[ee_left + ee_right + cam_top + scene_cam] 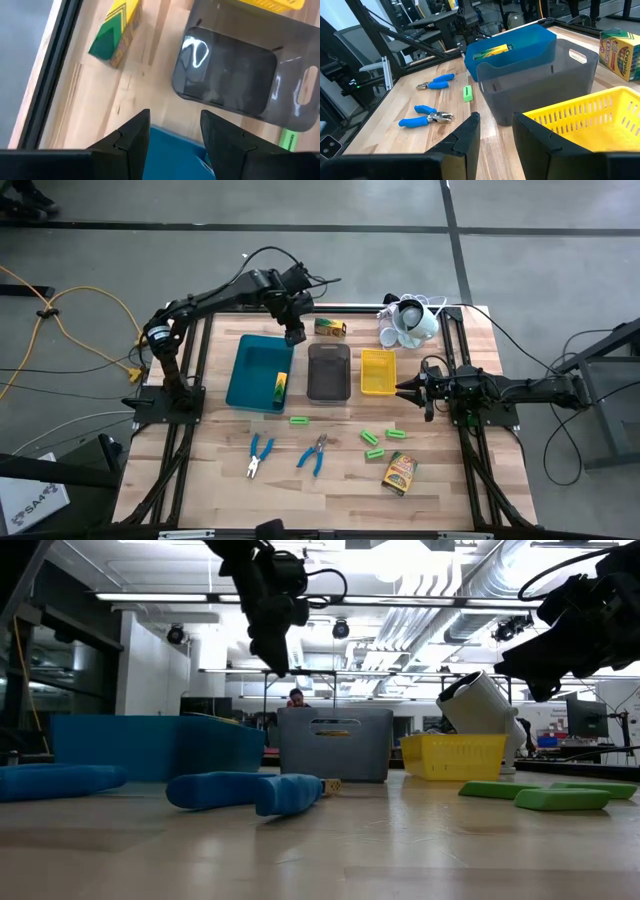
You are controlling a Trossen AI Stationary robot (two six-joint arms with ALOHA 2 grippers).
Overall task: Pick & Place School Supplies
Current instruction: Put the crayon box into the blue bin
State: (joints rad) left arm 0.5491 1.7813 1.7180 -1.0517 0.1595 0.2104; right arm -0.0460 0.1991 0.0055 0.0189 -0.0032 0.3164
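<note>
- Teal tray, left of centre in the high view: one yellow-and-green box is seen lying inside it at its right wall.
- Left gripper, upper centre, above the gap between the teal tray and the grey tray; jaws spread, nothing between them. It is judged to be set for the next pick.
- Second printed box lies on the desk just right of that gripper, above the grey tray, and is judged the nearest target. The jaws should be turned to span the box's short side and lowered clear of the grey tray's rim.
- Lower centre of the high view: two blue-handled pliers and, apart from each other, on bare desk. One green stick lies above them.
- Yellow tray, right of the grey one; nothing is seen in it.
- Green sticks in a loose cluster at lower right, with a third box below them.
- Right gripper, right of the yellow tray, waiting; jaws part-spread and empty.
</note>
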